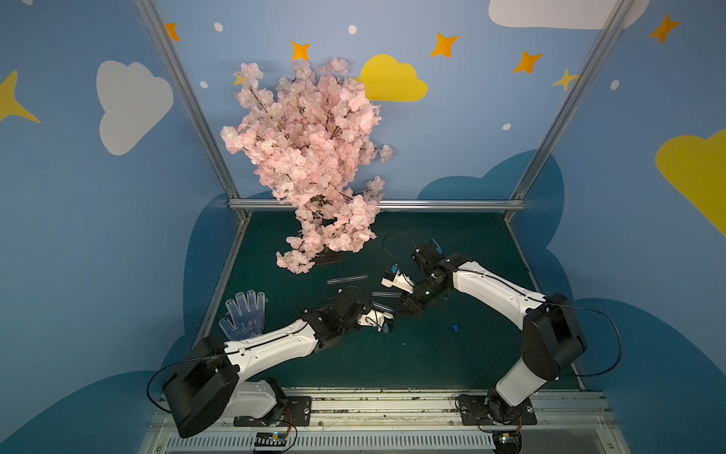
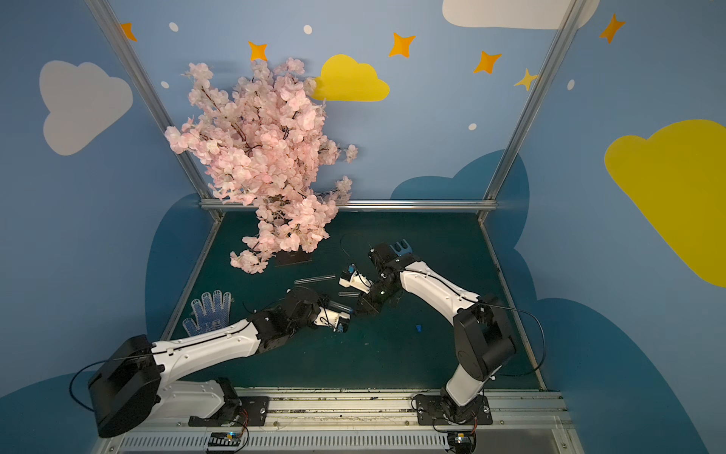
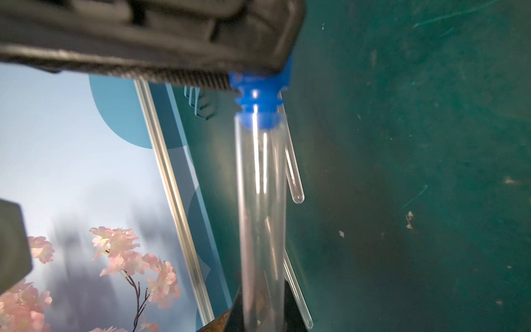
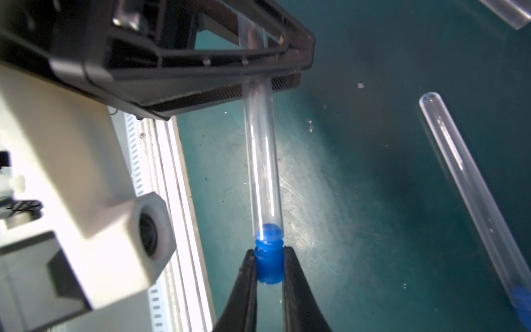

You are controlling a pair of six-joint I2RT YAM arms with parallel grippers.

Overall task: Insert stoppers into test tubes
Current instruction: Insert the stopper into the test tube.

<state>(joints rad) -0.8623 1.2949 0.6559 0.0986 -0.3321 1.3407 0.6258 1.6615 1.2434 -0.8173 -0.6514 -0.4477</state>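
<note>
My left gripper (image 3: pixel 264 313) is shut on a clear test tube (image 3: pixel 258 201) near its closed end and holds it level above the mat. A blue stopper (image 4: pixel 269 258) is pinched in my right gripper (image 4: pixel 269 267). Its ribbed tip sits in the tube's mouth (image 3: pixel 260 115). Both grippers meet at mid-table in both top views, left (image 1: pixel 371 302) and right (image 1: pixel 396 310). A second tube (image 4: pixel 471 186) lies on the mat with a blue stopper (image 4: pixel 521 299) in its end. A third tube (image 1: pixel 347 279) lies bare. One loose stopper (image 1: pixel 455 328) rests on the mat to the right.
A pink blossom tree (image 1: pixel 310 157) stands at the back left of the green mat (image 1: pixel 432 361). A blue-dotted glove (image 1: pixel 243 320) lies at the left edge. Blue fork tines (image 2: pixel 400 247) show behind my right arm. Metal rails frame the table.
</note>
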